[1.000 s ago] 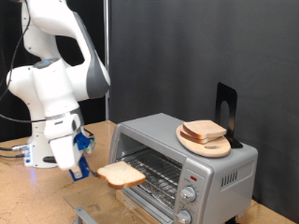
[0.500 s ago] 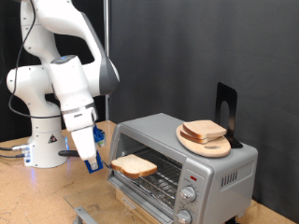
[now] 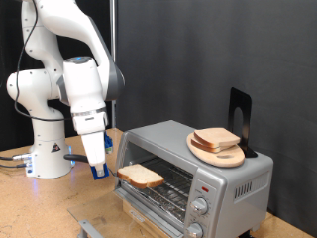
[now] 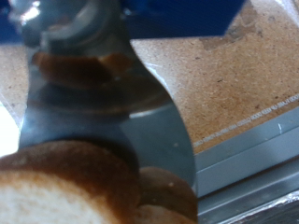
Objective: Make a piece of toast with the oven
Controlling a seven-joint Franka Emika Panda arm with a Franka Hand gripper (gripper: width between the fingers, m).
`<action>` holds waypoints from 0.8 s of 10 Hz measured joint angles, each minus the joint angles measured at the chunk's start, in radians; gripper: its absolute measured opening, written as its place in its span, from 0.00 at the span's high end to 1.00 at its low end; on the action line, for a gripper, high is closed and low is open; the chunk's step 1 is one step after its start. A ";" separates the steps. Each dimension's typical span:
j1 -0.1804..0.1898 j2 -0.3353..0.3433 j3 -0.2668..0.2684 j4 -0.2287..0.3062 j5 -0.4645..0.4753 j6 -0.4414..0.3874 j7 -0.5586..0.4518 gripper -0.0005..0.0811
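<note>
The silver oven (image 3: 236, 186) stands at the exterior view's right with its glass door (image 3: 129, 212) folded down. My gripper (image 3: 111, 173) is at the oven's open mouth, holding a spatula that carries the piece of toast (image 3: 145, 178). The slice lies flat, reaching over the wire rack (image 3: 178, 183) just inside the opening. In the wrist view the pale bread with its brown crust (image 4: 56, 187) fills the near corner on the spatula's dark metal blade (image 4: 93, 103). Two similar slices rest on the round wooden plate (image 3: 234, 158) on the oven's top.
A black stand (image 3: 239, 109) rises behind the plate on the oven. The arm's white base (image 3: 45, 149) sits on the wooden table (image 3: 30, 208) at the exterior view's left. Two knobs (image 3: 201, 207) are on the oven's front panel.
The arm swung to the exterior view's right, carrying the slice from in front of the open door into the oven's mouth. In the last half second it barely moved.
</note>
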 joint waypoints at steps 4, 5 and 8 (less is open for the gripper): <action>0.002 0.001 0.017 0.014 -0.028 -0.005 0.024 0.40; 0.006 0.003 0.017 0.021 -0.028 -0.003 -0.005 0.40; 0.004 0.028 0.015 0.041 -0.043 0.034 -0.088 0.40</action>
